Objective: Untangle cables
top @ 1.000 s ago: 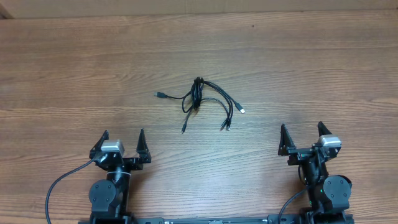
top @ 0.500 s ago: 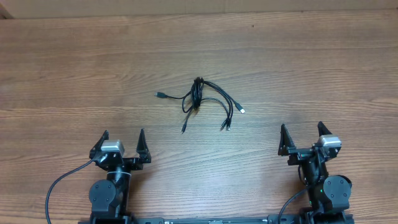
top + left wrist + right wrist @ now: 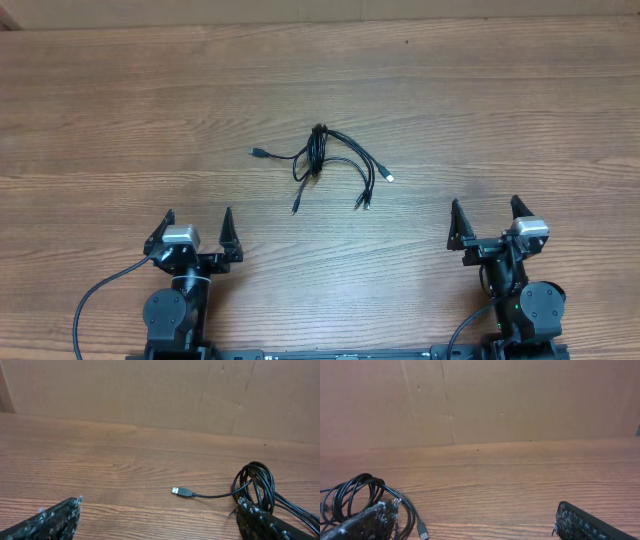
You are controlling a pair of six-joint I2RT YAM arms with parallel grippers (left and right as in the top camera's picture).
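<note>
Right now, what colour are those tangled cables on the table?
Black cables, with a silvery plug tip; the left wrist view shows it best.

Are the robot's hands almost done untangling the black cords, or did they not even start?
Nothing looks done yet: the cables lie in one tangled bunch on the table. Nothing is in hand either. The left gripper and right gripper are open and empty, well short of the bunch. All the untangling is left.
</note>
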